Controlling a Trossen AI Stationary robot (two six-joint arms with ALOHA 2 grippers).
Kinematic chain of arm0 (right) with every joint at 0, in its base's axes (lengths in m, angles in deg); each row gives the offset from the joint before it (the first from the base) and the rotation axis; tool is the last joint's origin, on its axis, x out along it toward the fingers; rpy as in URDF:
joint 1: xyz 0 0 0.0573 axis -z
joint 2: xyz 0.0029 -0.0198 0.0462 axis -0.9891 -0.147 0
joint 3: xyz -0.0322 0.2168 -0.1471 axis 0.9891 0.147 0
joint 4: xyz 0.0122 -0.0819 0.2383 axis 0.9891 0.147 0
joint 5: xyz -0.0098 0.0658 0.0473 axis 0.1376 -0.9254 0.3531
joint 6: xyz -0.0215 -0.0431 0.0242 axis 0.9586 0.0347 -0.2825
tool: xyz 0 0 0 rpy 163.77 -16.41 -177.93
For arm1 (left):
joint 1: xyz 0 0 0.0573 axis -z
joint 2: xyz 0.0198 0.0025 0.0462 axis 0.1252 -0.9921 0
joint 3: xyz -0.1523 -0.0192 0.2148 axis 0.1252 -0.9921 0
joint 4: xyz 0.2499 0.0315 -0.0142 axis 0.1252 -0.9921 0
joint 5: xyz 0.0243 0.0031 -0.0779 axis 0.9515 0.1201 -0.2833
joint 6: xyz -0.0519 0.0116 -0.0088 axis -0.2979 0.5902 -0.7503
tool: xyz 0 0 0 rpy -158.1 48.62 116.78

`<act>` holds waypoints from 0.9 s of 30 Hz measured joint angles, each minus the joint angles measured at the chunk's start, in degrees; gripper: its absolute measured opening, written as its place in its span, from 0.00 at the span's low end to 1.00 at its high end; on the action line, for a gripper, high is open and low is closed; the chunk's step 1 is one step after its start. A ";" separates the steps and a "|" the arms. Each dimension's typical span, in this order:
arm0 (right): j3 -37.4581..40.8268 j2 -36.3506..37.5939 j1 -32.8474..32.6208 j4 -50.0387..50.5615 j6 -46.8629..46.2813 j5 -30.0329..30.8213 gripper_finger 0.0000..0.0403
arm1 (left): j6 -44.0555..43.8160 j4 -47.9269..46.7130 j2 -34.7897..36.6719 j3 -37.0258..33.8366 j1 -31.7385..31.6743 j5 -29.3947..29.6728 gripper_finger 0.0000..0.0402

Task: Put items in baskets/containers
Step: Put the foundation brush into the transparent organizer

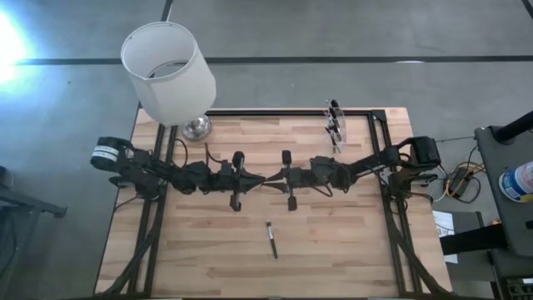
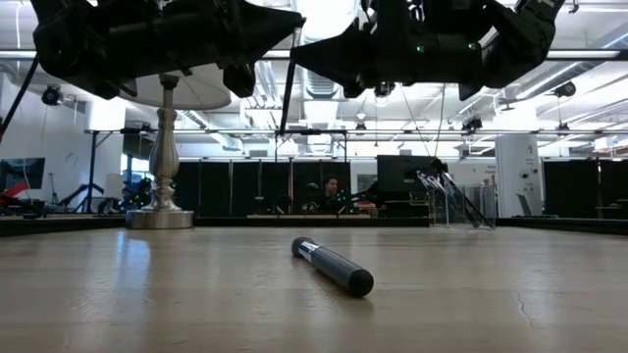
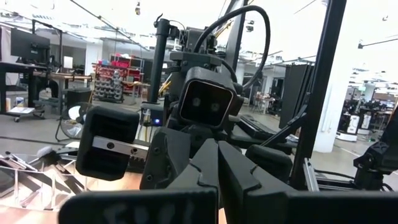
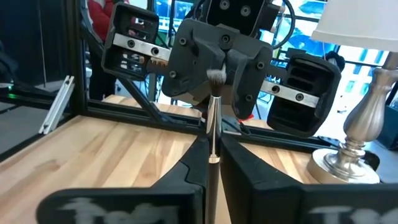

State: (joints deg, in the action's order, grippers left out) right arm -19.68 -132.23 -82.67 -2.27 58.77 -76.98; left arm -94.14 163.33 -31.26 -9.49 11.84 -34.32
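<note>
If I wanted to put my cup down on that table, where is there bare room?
The near half is bare wood except one brush. Crowded spots: the middle, where the left claw and right claw hang, the lamp corner, and the clear cup at the far edge.

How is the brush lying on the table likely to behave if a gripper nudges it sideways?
The brush has a round, slim handle lying flat on the smooth wooden table, so it would probably roll. It looks small and light, so it likely skids easily. It seems stiff.
</note>
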 joint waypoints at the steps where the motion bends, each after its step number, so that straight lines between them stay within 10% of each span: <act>1: -0.07 0.00 -0.02 0.00 -0.02 0.01 0.05 | 0.00 0.03 0.00 0.00 0.00 -0.01 0.00; 27: -0.95 0.00 -0.11 -0.09 -2.08 0.08 0.02 | 1.78 -1.42 -0.02 0.02 0.02 1.97 0.00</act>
State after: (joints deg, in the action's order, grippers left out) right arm -20.63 -132.23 -82.78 -2.36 56.69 -76.89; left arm -92.36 161.90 -31.28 -9.47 11.86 -32.35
